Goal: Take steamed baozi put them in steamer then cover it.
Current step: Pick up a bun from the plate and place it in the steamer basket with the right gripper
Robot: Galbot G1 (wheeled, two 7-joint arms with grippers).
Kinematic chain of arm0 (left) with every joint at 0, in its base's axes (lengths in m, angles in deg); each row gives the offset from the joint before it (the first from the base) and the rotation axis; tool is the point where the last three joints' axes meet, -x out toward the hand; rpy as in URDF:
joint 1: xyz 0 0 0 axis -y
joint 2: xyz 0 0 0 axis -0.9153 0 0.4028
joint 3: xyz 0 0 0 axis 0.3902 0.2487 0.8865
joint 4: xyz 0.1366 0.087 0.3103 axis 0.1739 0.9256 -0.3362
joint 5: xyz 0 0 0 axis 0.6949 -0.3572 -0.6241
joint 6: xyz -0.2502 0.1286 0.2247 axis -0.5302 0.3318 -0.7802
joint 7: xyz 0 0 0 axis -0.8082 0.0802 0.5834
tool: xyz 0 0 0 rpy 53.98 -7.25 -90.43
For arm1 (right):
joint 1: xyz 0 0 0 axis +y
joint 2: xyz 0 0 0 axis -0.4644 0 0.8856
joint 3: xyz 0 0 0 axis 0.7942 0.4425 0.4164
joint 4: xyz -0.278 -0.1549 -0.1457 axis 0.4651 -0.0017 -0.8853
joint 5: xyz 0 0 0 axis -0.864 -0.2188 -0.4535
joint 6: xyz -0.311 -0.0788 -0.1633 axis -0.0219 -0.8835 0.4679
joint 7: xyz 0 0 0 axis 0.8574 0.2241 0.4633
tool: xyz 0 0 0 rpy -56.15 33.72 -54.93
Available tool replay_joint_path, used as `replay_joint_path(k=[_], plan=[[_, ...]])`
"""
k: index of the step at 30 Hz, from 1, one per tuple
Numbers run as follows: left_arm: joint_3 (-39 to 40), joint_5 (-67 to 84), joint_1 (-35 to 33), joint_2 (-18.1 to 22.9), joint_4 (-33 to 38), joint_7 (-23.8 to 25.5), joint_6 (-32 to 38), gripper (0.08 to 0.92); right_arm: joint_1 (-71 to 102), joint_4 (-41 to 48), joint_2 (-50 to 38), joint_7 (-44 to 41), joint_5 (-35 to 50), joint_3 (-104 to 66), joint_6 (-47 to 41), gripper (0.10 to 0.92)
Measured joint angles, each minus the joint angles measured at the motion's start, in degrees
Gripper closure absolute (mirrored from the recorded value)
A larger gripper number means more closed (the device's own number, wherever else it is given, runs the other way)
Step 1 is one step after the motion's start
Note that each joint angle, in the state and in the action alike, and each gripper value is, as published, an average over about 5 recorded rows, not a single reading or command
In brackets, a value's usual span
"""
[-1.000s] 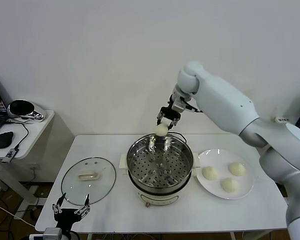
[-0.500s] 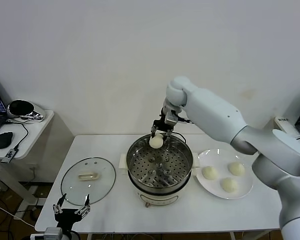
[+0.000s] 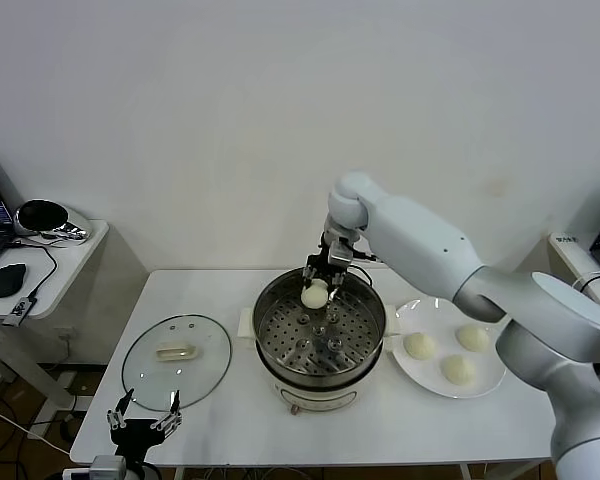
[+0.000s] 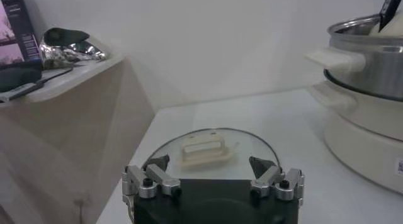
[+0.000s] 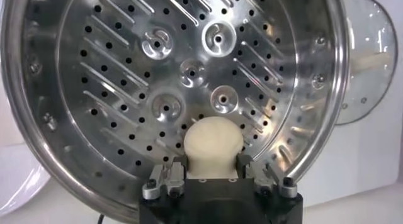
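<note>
On the left, the left gripper (image 3: pixel 140 420) waits low at the front edge of the white table (image 3: pixel 220 420), its claw wide and holding nothing. Just past it lies the round clear glass cover (image 3: pixel 177 361) with its cream handle, flat on the table.

In the middle stands the shiny round metal steamer (image 3: pixel 321 335) with holes in its floor. The right gripper (image 5: pixel 212 175) hangs over the back part of it, squeezing one small round cream-white baozi (image 3: pixel 314 294) between its fingers. If the claw lets go too high, the bun may bounce or roll. If the fingers touch the rim, the pot could shift.

On the right, three more baozi (image 3: pixel 419 346) sit on a flat white plate (image 3: pixel 485 385).
</note>
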Motion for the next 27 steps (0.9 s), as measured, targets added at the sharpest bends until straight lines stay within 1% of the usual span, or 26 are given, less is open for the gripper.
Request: replay_joint_path(k=[4, 7, 15, 18, 23, 27], plan=[[0.05, 0.04, 0.05, 0.10, -0.11, -0.01, 0.02, 0.177, 0.37, 0.20, 0.19, 0.37, -0.58, 0.00, 0.00, 0.540], [0.00, 0.10, 0.04, 0.10, -0.23, -0.04, 0.02, 0.177, 0.54, 0.19, 0.18, 0.68, -0.81, 0.01, 0.00, 0.503], [0.05, 0.12, 0.01, 0.14, -0.34, -0.04, 0.00, 0.177, 0.32, -0.52, -0.30, 0.54, -0.17, -0.33, -0.35, 0.279], [0.09, 0.20, 0.00, 0.17, -0.42, -0.05, 0.00, 0.177, -0.14, -1.41, -0.87, -0.27, 1.08, -0.70, -1.80, 0.222], [0.31, 0.29, 0.00, 0.19, -0.45, -0.02, -0.03, 0.177, -1.47, -4.88, -3.15, -1.67, 4.98, -1.63, -6.38, 0.203], [0.44, 0.60, -0.09, -0.01, -0.01, 0.27, -0.32, 0.177, -3.18, -9.34, -7.00, -2.08, 9.27, -2.14, -12.34, 0.203]])
